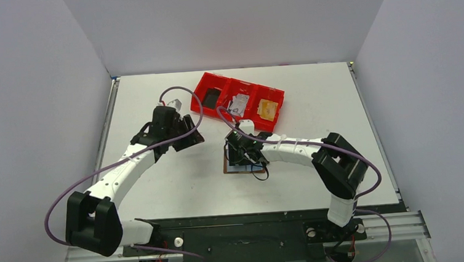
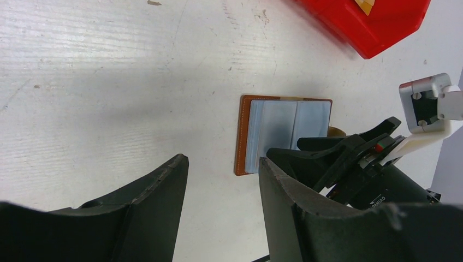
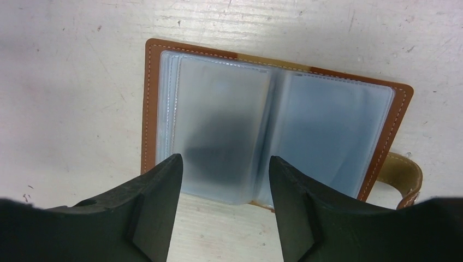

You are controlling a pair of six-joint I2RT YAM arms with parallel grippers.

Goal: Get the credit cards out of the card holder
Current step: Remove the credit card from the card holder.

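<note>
Your brown stitched-leather card holder (image 3: 273,125) lies open flat on the scuffed white tabletop (image 3: 71,82), frosted plastic sleeves facing up. Your right gripper (image 3: 224,164) hovers over it, black jaws parted and empty. Your left gripper (image 2: 223,164), off to one side, is also wide and empty.

The card holder (image 1: 238,166) (image 2: 284,131) (image 3: 273,131) lies opened flat on the bench (image 1: 160,197), sleeves facing up, about midway between the two arms. Behind it, well apart and toward the bench's far edge, sits the three-compartment tray (image 1: 278,108), something lying in each compartment. The right pincer (image 1: 243,152) (image 3: 224,164) hangs directly over the card holder's near edge, one finger on either side of one sleeve page. The left pincer (image 1: 185,135) (image 2: 224,164) hangs left of the card holder and slightly behind it, apart from it
</note>
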